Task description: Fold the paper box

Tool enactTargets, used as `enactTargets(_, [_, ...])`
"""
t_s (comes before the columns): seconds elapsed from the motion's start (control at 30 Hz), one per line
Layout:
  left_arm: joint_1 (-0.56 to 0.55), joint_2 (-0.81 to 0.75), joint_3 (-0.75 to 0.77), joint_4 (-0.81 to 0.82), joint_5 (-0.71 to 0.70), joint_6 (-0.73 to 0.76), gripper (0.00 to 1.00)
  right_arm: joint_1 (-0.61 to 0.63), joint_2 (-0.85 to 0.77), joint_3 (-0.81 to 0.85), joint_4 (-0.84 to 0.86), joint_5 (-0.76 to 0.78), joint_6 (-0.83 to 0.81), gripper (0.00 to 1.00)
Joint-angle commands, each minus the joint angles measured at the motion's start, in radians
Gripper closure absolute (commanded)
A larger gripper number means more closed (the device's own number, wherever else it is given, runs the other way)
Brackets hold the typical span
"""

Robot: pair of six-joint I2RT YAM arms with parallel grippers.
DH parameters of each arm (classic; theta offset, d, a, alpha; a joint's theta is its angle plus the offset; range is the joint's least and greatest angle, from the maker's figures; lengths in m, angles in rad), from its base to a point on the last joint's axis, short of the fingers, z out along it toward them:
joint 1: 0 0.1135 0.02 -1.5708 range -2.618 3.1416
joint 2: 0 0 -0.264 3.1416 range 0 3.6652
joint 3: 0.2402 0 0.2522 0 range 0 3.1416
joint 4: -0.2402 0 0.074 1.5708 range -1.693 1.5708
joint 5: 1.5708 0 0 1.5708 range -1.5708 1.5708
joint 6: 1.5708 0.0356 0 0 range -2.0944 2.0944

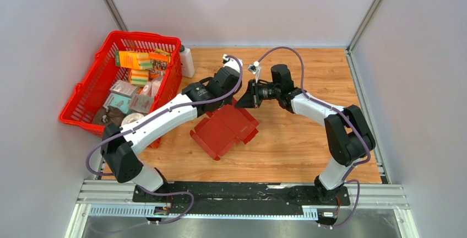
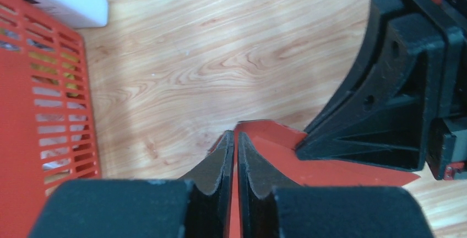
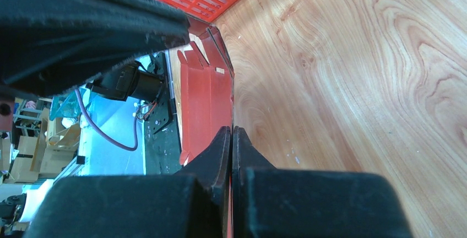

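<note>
Left wrist view first: how does the left tool (image 2: 235, 139) sit?

— Its fingers are pinched almost flat together, with a thin flap of the dark red paper box (image 2: 330, 172) between them. The flap rises from the sheet, so the pinch seems meant to stand that panel up along its crease.

— And the right tool (image 3: 231, 133)?

— It is closed the same way, with a sliver of red card between the fingers. In its own camera the sheet runs away from the fingertips on edge. The two tools meet nearly nose to nose at the far corner of the box, likely so that one steadies the card while the other bends it.

— Where does the box itself lie?

— It is held up above the table (image 1: 308, 150), near the middle and in front of both tools. Most of it is spread flat, with its tabs showing along the near edges. The whole box is lifted by its far side, and the folding looks to be at an early stage.

— Anything beside it?

— The red mesh basket (image 1: 88, 84) of packages stands to the left, close to the left arm, with a white bottle (image 1: 186, 61) behind its far corner. Neither touches the box.
</note>
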Motion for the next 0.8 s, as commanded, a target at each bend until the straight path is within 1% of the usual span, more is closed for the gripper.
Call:
enactTargets(0.0, [0.011, -0.019, 0.059, -0.038, -0.1, -0.006, 0.88, 0.006, -0.046, -0.01, 0.056, -0.003, 0.004, 1.0])
enactTargets(0.13, [0.029, 0.035, 0.109, -0.084, -0.097, -0.015, 0.95, 0.009, -0.053, -0.011, 0.059, -0.006, 0.002, 1.0])
enactTargets(0.23, [0.031, 0.05, 0.115, -0.07, -0.092, -0.01, 0.96, 0.01, -0.053, -0.011, 0.061, -0.008, 0.004, 1.0])
enactTargets(0.33, [0.031, 0.058, 0.109, -0.044, -0.037, -0.003, 0.98, 0.01, -0.051, -0.011, 0.061, -0.005, 0.002, 1.0])
enactTargets(0.5, [0.028, 0.067, 0.076, -0.027, 0.051, -0.018, 1.0, 0.012, -0.053, -0.011, 0.067, -0.006, 0.008, 1.0])
enactTargets(0.6, [0.009, 0.042, 0.022, 0.026, 0.077, -0.016, 1.0, 0.012, -0.054, -0.014, 0.073, -0.006, 0.012, 1.0])
enactTargets(0.77, [0.003, 0.013, -0.044, 0.086, 0.141, -0.079, 1.0, 0.01, -0.057, -0.02, 0.093, -0.02, 0.021, 1.0])
